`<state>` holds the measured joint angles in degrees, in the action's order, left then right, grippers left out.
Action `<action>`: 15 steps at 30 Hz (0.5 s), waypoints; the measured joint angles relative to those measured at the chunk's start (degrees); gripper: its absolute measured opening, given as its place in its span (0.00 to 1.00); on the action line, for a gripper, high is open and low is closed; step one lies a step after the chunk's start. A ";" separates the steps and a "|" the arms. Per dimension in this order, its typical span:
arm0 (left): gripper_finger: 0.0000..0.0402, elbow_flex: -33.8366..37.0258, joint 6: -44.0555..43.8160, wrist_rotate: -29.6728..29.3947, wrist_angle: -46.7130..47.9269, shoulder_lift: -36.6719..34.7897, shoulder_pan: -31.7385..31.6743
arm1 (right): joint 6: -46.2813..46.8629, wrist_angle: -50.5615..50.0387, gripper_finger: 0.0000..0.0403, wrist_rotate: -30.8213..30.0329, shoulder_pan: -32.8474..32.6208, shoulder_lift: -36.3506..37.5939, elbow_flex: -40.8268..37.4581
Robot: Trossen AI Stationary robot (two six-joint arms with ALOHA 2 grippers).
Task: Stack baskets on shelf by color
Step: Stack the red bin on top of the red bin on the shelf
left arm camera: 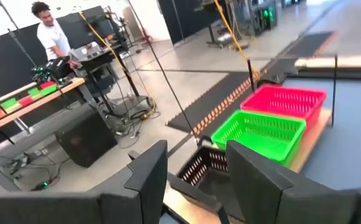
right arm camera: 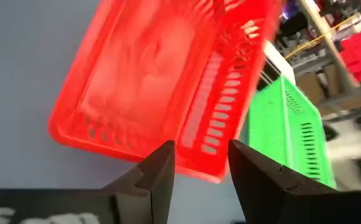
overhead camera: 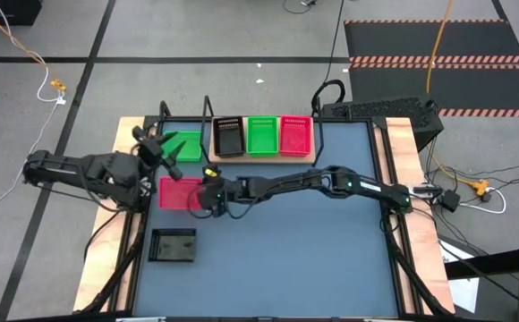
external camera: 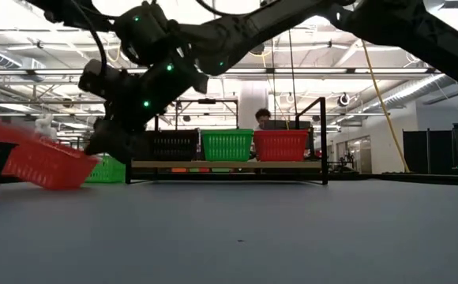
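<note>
High view: you are seeing the right gripper (overhead camera: 208, 193) reaching across to the pink-red basket (overhead camera: 179, 193) at the table's left; the left gripper (overhead camera: 155, 145) is hovering by a green basket (overhead camera: 184, 146) beside the shelf (overhead camera: 261, 157), which is carrying black, green and pink-red baskets.
Low view: you are watching the pink-red basket (external camera: 46, 162) tilting, one end raised off the table (external camera: 276, 229).
Left wrist view: its fingers (left arm camera: 148, 180) are standing spread, gripping nothing.
Right wrist view: its fingers (right arm camera: 162, 169) are standing apart at the pink-red basket's (right arm camera: 155, 81) rim.
</note>
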<state>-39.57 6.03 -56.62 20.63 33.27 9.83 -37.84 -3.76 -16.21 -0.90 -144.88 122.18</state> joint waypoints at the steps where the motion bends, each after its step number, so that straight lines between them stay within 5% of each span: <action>1: 0.42 -0.32 -0.09 0.00 0.28 -0.50 -0.06 | -2.46 -0.93 0.36 -1.95 -0.12 -0.09 0.13; 9: 0.42 0.37 2.72 0.28 1.97 -1.74 -0.62 | -16.46 -2.31 0.36 -9.70 -0.59 -0.26 -0.10; 15: 0.42 0.37 3.06 0.29 2.33 -1.74 -0.60 | -22.76 3.08 0.36 -1.26 -0.64 -0.24 -0.10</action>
<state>-39.20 9.09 -56.33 22.96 31.53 9.23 -60.61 -0.69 -17.47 -1.54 -145.12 122.08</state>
